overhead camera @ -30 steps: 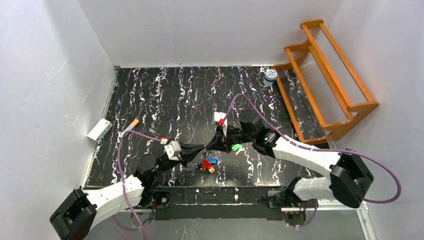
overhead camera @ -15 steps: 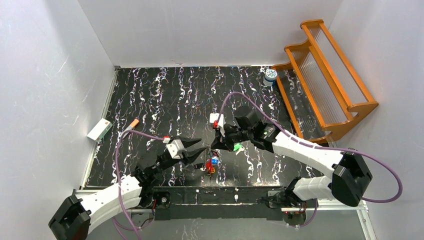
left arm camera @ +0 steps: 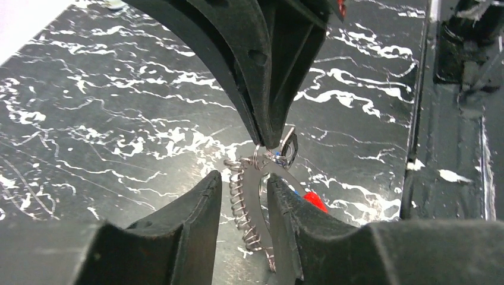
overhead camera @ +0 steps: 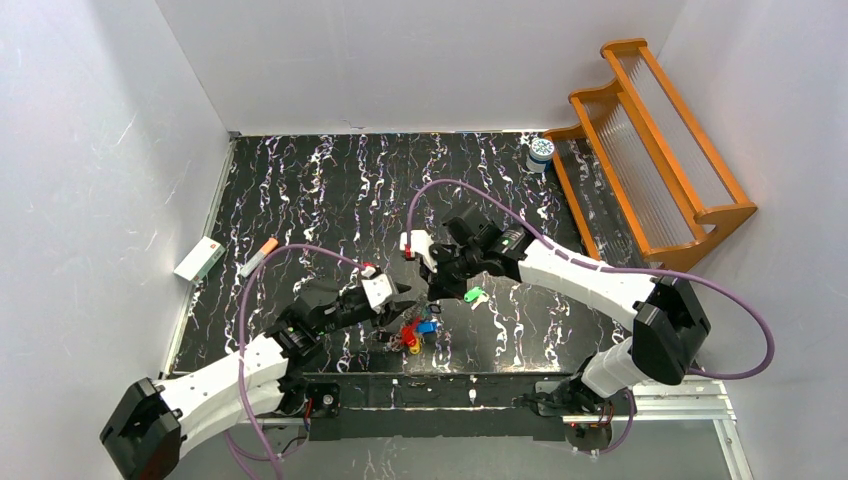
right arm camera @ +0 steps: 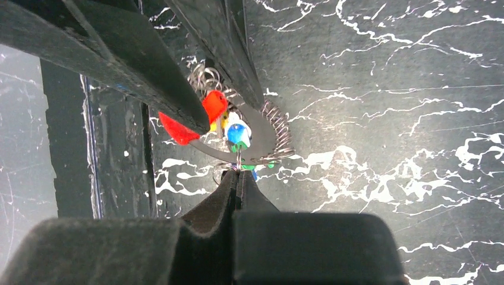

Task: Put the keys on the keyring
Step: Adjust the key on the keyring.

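Within the last second the right arm has turned and shifted a little, and the two arms still meet over the near middle of the black marbled table. The left gripper, spread wide half a second ago, has drawn its jaws in on either side of the keyring; whether they press on it cannot be told. The right gripper is clenched on a thin metal loop of the keyring. The keyring, with its wire coil, sits between the two grippers well above the table, with a red key beside a blue one. This looks like a change of grip, one hand steadying the ring while the other closes in on it. The green key has not moved and lies loose just right of the grippers, so work remains. No writing can be read on the wooden rack, the white box or the jar.
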